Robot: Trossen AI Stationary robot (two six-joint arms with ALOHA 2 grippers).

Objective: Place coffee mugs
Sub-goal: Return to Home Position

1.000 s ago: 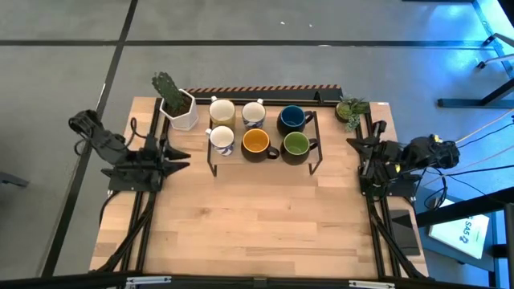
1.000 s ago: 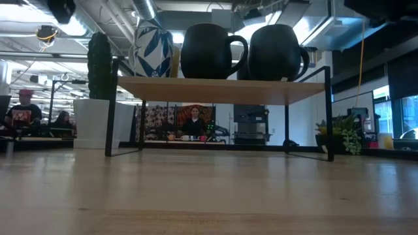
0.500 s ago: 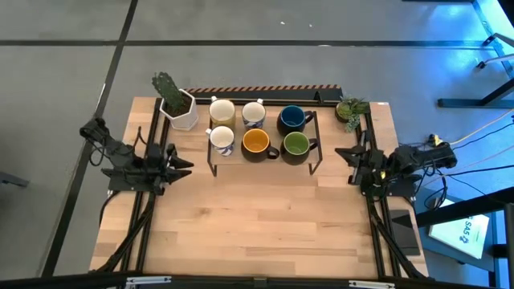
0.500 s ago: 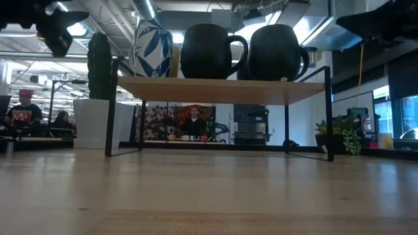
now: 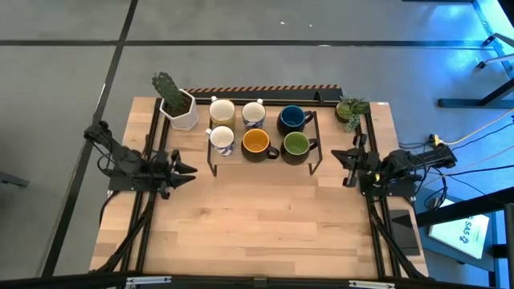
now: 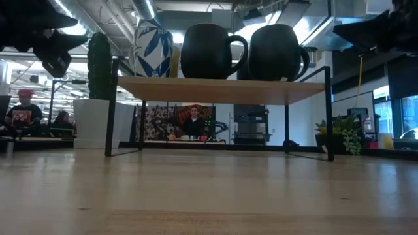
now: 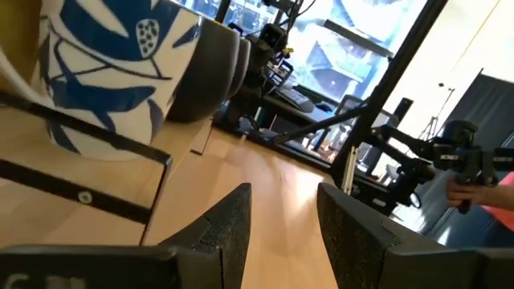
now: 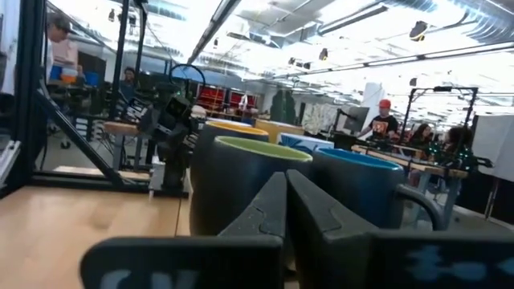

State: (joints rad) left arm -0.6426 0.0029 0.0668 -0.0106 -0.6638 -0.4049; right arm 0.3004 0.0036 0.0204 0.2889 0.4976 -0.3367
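While both my arms are raised at opposite sides of the table [image 5: 257, 233], all six coffee mugs stand on the shelf [image 6: 222, 90]: white mugs [image 5: 222, 111] toward the cactus pot [image 5: 181, 108], dark mugs [image 5: 296, 144] toward the leafy plant [image 5: 351, 108]. My left gripper [image 5: 189, 170] is parted and empty. My right gripper [image 5: 345, 157] is pinched closed on nothing.

My left arm is raised at my left side; my left gripper [image 5: 188, 170] points inward, fingers slightly parted. My right arm mirrors it; my right gripper [image 5: 349, 164] points inward, fingers pressed together.
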